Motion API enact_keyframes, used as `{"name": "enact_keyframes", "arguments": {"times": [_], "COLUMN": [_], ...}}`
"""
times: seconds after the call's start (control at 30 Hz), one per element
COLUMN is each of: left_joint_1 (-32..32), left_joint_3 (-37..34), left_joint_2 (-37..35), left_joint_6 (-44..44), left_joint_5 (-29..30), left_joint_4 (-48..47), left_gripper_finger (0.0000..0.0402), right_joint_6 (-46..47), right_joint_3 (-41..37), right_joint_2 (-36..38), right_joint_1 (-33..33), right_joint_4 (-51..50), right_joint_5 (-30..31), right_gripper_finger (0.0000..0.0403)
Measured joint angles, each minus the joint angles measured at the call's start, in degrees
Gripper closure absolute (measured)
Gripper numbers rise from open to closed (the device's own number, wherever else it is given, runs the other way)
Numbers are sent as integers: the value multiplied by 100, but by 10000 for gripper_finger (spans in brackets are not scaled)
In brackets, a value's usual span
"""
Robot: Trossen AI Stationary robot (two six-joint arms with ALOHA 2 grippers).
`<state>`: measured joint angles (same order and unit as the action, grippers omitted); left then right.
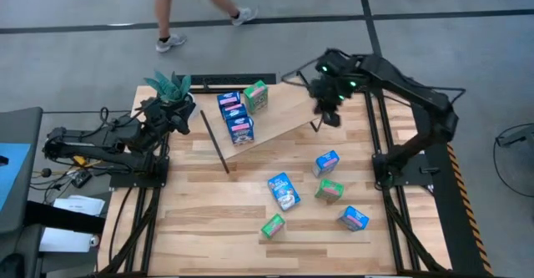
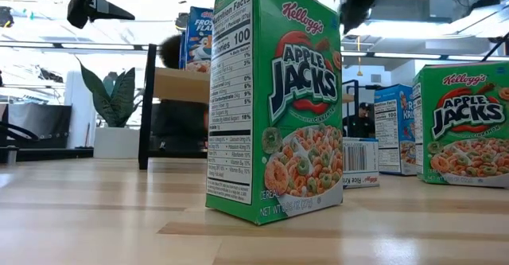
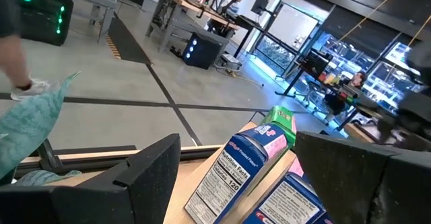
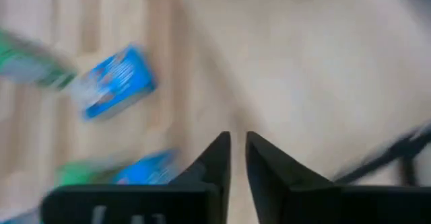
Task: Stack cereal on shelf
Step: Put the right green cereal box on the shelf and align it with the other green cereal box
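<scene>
Grey floor [image 1: 83,2] crossed by dark lines, a potted plant [image 2: 115,106], bright ceiling lights [image 2: 413,30].

The right arm reaches in from its base at the surface's right edge, elbow bent, and its gripper [image 1: 329,111] hangs over the far right of the surface with the two dark fingers [image 4: 217,158] nearly together and nothing between them. The left arm is held raised along the left side, its gripper [image 1: 182,119] pointing inward with the fingers [image 3: 151,173] spread wide and empty.

Blue and green cereal [image 1: 284,190] boxes lie near the pale wooden shelf [image 1: 288,111].
</scene>
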<state>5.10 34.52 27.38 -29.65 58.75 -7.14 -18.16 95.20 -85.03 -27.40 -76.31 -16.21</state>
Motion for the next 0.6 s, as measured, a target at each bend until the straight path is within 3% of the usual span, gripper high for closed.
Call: {"name": "enact_keyframes", "arguments": {"times": [0.17, 0.37, 0.6], "left_joint_1": [0, 0, 0], "left_joint_3": [2, 0, 0], "left_joint_2": [0, 0, 0], "left_joint_6": [2, 2, 34], "left_joint_5": [-1, -11, -280], "left_joint_4": [-2, -89, -125], "left_gripper_finger": [119, 119, 119], "right_joint_6": [1153, 2985, 5284], "right_joint_3": [-126, -1121, -2384], "right_joint_2": [441, 1128, 1829], "right_joint_1": [759, 2171, 3982], "right_joint_4": [-609, -605, 217], "right_joint_5": [113, 816, 1348], "right_gripper_finger": [254, 183, 144]}}
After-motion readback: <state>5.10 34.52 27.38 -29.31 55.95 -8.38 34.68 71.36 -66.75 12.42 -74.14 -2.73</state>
